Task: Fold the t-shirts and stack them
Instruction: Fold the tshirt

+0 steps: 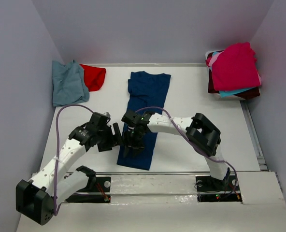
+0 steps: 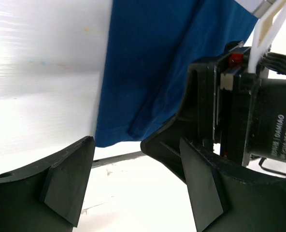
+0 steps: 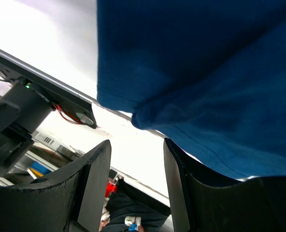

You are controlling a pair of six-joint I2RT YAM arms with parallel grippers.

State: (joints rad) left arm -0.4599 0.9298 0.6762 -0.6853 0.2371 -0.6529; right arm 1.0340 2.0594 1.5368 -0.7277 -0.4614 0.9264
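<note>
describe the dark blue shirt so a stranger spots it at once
On the white table, look to the middle. The navy t-shirt lies there as a long flat strip; the blue-grey tee and red tee left of it are crumpled.

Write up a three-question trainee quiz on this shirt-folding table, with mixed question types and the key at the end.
1. Which colour tops the stack at the far right of the table?
A) turquoise B) magenta C) navy
2. True or false: the left gripper has its jaws clamped on the navy t-shirt.
3. Fill in: at the far left, the red t-shirt lies beside a ___ one.

Key
1. B, the magenta t-shirt.
2. False: its jaws stand open with nothing between them.
3. Blue-grey: the blue-grey t-shirt.
</note>
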